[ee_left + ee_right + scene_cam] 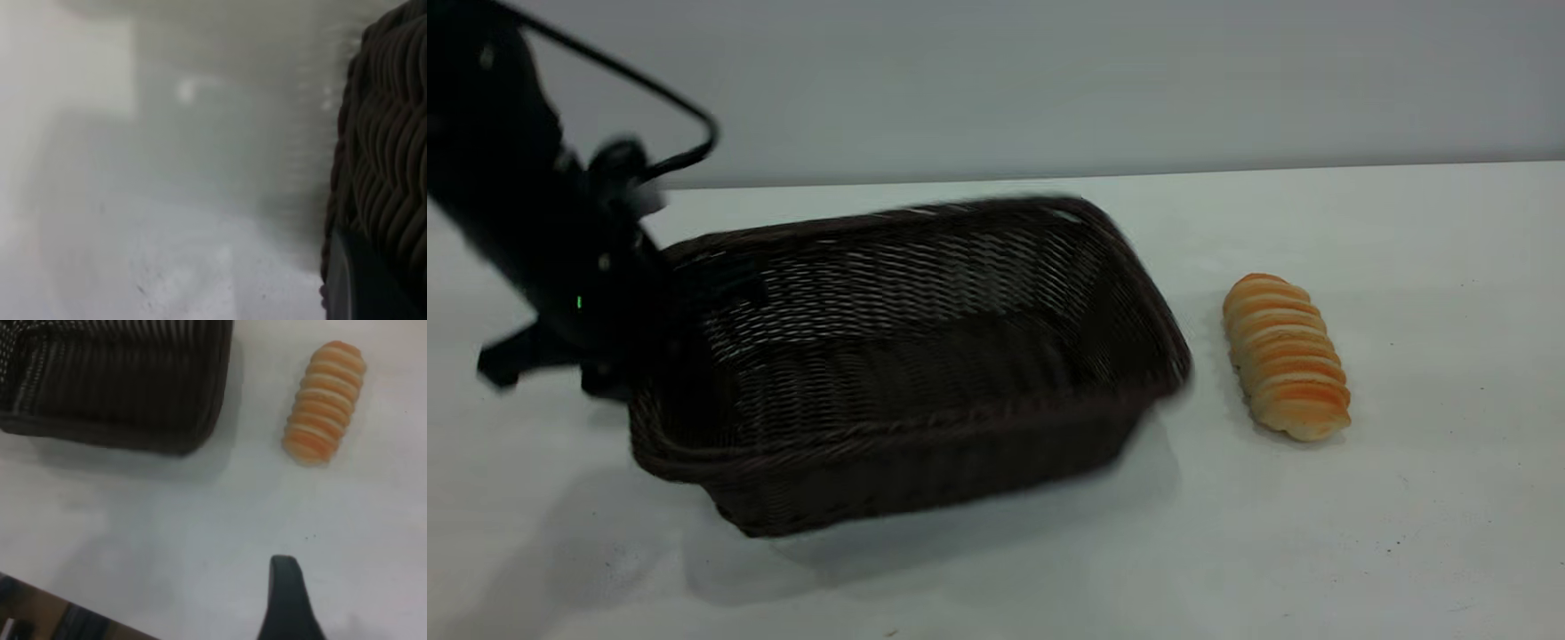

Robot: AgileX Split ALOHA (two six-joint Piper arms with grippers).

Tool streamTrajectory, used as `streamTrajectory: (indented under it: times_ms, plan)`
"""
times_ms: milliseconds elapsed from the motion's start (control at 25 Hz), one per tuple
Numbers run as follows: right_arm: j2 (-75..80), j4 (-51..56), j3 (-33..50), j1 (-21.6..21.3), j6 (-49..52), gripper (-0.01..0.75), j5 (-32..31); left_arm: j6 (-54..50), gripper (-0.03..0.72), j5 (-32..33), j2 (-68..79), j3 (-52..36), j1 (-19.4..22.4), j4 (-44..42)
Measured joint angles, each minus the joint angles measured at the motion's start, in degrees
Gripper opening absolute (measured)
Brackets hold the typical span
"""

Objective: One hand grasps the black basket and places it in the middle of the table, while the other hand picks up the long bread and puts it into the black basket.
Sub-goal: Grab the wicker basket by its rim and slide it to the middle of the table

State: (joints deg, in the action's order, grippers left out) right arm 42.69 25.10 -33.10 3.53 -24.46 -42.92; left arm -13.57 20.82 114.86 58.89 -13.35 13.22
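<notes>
Dark woven black basket [925, 356], seemingly tilted, beside ridged long bread [1286, 356].

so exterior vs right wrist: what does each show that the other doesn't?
Exterior only: the left gripper at the left end of the black basket, its cable looping above, the basket's whole open inside, and the wall behind. Right wrist only: one dark finger of the right gripper above bare table, and the table's near edge. Both: the long bread lying on the table beside the basket, not in it.
</notes>
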Motion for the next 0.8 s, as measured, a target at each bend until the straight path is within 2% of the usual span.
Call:
streamTrajectory:
  times_ms: [120, 320, 480, 800]
  plan:
    - [0.00, -0.11, 0.00, 0.00, 0.13, 0.508, -0.13, 6.33, 0.140, 7.15, 1.52, 6.88, 0.00, -0.92]
    - [0.00, -0.29, 0.00, 0.00, 0.52, 0.508, -1.27, 7.82, 0.140, 13.75, 6.45, 16.06, 0.00, -4.30]
    - [0.00, -0.29, 0.00, 0.00, 0.66, 0.508, -1.37, 7.84, 0.140, 15.00, 9.84, 18.79, 0.00, -3.99]
    - [0.00, -0.29, 0.00, 0.00, 1.25, 0.508, -1.43, 7.61, 0.152, 15.26, 10.74, 18.83, 0.00, -3.47]
